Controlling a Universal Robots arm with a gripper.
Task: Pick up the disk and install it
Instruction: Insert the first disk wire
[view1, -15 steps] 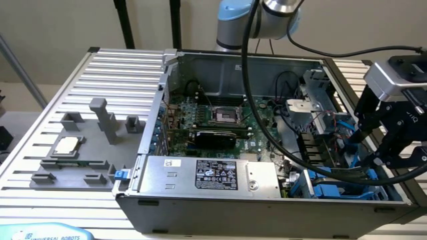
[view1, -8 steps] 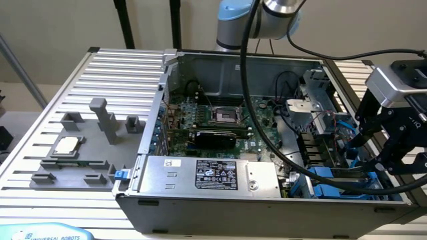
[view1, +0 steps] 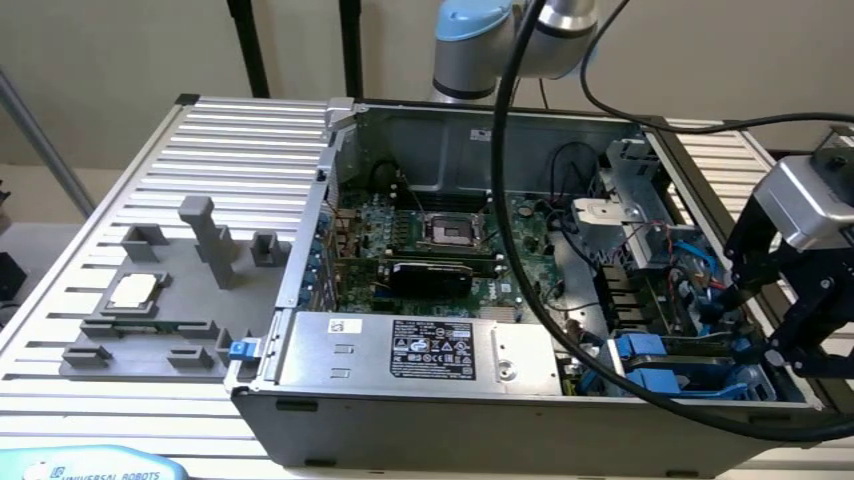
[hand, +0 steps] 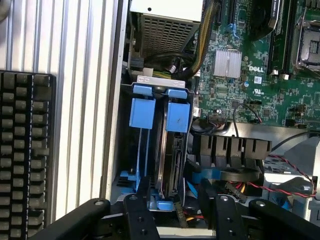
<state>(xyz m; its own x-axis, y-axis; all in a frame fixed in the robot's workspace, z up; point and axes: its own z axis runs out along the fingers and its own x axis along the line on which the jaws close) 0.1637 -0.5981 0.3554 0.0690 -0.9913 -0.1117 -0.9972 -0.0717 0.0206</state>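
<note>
Two bright blue plastic carriers (hand: 142, 112) stand side by side in the drive bay of the open grey steel computer case (view1: 400, 425). The disk (hand: 170, 150), a thin slab with a silver metal edge, sits on edge in one of them. The gripper (hand: 174, 190) hangs over it, black fingers (hand: 137, 210) spread wide, with a gap either side of the disk.

Arm (view1: 474, 45): one, rose at rear. Gripper (view1: 781, 352) (hand: 175, 215): hung low at the exterior view's right, pointed down, jaws held apart.
</note>
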